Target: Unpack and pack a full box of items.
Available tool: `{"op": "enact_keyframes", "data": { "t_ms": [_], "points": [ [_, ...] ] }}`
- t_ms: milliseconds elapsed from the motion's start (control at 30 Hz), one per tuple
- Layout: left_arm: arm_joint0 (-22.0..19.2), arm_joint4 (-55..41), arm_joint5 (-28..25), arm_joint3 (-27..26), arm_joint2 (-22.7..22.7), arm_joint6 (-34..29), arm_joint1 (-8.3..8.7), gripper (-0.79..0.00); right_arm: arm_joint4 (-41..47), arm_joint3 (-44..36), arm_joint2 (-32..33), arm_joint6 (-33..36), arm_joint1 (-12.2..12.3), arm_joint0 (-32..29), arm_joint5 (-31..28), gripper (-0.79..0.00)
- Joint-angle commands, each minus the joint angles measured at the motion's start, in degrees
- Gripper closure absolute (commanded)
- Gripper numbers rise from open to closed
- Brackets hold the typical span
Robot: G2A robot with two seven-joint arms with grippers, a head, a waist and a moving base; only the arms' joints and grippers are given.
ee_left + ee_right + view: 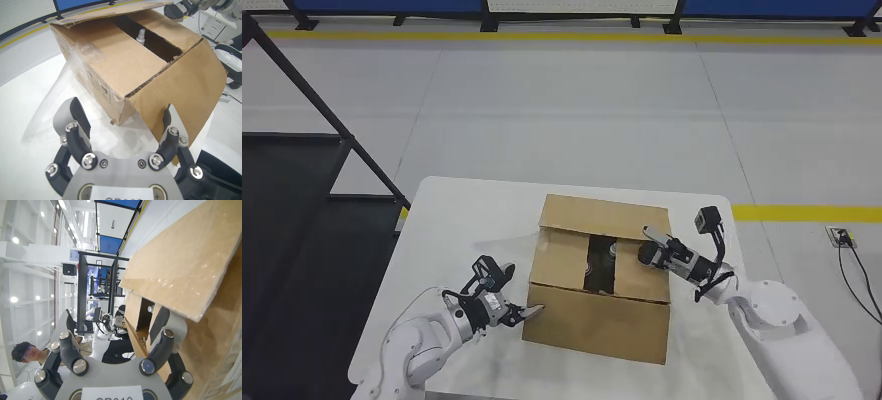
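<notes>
A brown cardboard box (594, 320) stands mid-table, its two top flaps parted by a dark gap (600, 264). A white spray bottle (140, 36) pokes up in that gap, and a white cap (150, 308) shows inside. My left gripper (525, 313) (122, 117) is open near the height of the box's top, facing the box's near corner (124, 97), which sits just beyond its fingers. My right gripper (647, 250) (115, 321) is open at the top of the box, with one finger (159, 319) under the edge of the raised flap (179, 266). It also shows in the left wrist view (174, 11).
A strip of clear tape (75, 62) hangs loose from the box's side onto the white table (457, 230). Bare tabletop lies left of the box and behind it. A black frame (312, 120) stands off the table's left edge.
</notes>
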Motion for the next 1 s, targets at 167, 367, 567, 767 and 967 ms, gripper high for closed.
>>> {"op": "enact_keyframes", "data": {
  "t_ms": [167, 367, 567, 767, 967],
  "points": [
    [-0.1, -0.3, 0.8, 0.0, 0.7, 0.7, 0.1, -0.785, 0.6, 1.5, -0.6, -6.8, -1.2, 2.8, -4.2, -0.785],
    [-0.1, -0.3, 1.0, -0.1, 1.1, 1.0, 0.23, -0.785, -7.2, 1.3, -2.8, -19.5, -2.5, 6.4, -2.4, -0.785],
    [0.1, -0.1, 1.1, -0.3, 1.6, 1.7, 0.36, -0.785, -13.4, 8.6, -8.4, -25.5, -4.9, 14.7, 4.4, -0.785],
    [0.6, -0.1, 1.1, -0.3, 1.7, 2.7, 0.54, -0.785, -15.2, 18.6, -14.0, -28.3, -7.9, 22.4, 6.8, -0.785],
    [1.0, 0.3, 1.0, -0.2, 2.1, 3.1, 0.71, -0.785, -17.5, 25.6, -17.9, -31.4, -10.6, 26.7, 7.9, -0.785]
  ]
}}
